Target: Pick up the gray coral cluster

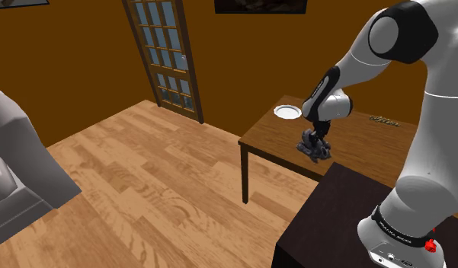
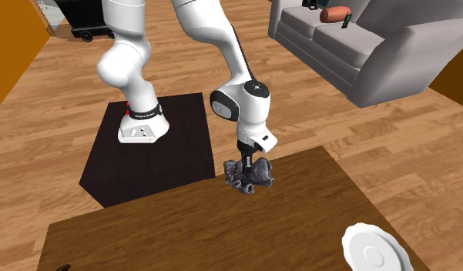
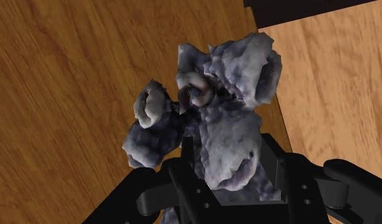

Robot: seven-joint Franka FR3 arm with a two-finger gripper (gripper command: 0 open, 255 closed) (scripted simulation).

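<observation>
- While the pincer (image 3: 227, 156) pointed down at the counter (image 2: 222, 227), its two black fingers (image 3: 185, 159) stood apart by only the width of the gray coral cluster (image 2: 249, 182) and pressed on either flank of it, so it looked clasped.
- The cluster sat low on the counter, close to the edge nearest the stand (image 1: 334, 209). I could not tell whether it had left the wood.
- By my reading the grasp was made and the lift was the step in hand. The next move called for a straight rise with the squeeze held steady, since the knobbly lobes gave uneven contact and might twist between the fingers.
- That near edge ran just beside the coral, with the floor (image 1: 158, 175) and the stand's dark top below it. A slip there would likely send the piece off the counter.
- The room above looked open. The white plate (image 1: 287, 112) lay at the far corner on the shoulder view's left, well apart, and a small thing (image 1: 385, 119) at that view's right was too small to name.
- Farther out, the glazed door (image 1: 168, 57) and the grey sofa (image 2: 360, 42) stood well clear of any upward path.
</observation>
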